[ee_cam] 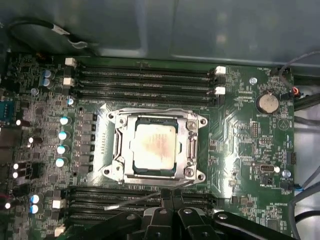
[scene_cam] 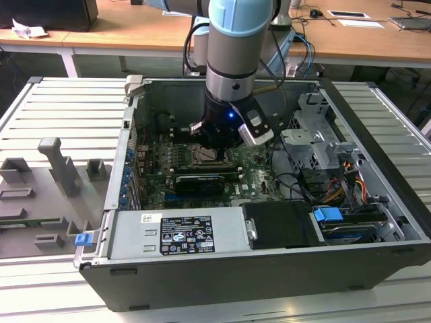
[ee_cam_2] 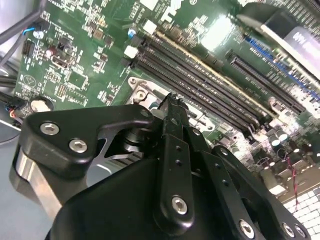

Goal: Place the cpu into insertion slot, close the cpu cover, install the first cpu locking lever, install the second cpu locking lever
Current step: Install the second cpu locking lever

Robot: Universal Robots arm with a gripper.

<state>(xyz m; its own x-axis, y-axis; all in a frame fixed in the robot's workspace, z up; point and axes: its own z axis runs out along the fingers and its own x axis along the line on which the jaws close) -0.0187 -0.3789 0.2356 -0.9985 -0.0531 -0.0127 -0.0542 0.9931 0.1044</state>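
Out beyond the gripper toward the exterior view's left, grey fixture blocks (scene_cam: pixel 60 165) sit on the slatted table (scene_cam: pixel 40 108), well apart from the work. The open computer case (scene_cam: pixel 202 286) holds the green circuit board (scene_cam: pixel 259 176), with a boxed power supply (scene_cam: pixel 178 232) along its near wall and a metal drive cage (scene_cam: pixel 316 138) off toward the exterior view's right.

The gripper (scene_cam: pixel 215 155) hangs down into the case, directly above the socket area. In the first wrist view the cpu (ee_cam: pixel 155 145) lies flat in the insertion slot (ee_cam: pixel 118 150), just ahead of the gripper's tips (ee_cam: pixel 167 194), and the cpu cover (ee_cam: pixel 192 145) lies down over it, its window framing the pale metal face. Seating and covering therefore look done, so I judge the lever steps to be in hand.

A thin wire lever (ee_cam: pixel 135 201) slants out between the socket and the gripper, seemingly unlatched. I cannot tell whether the far lever is hooked. The fingers (ee_cam_2: pixel 172 117) look pressed together with nothing between them, close to that loose lever. Latching it would call for a steady push down and sideways under its hook, staying off the long memory slots (ee_cam: pixel 145 75) beyond the socket and those beside the tips.
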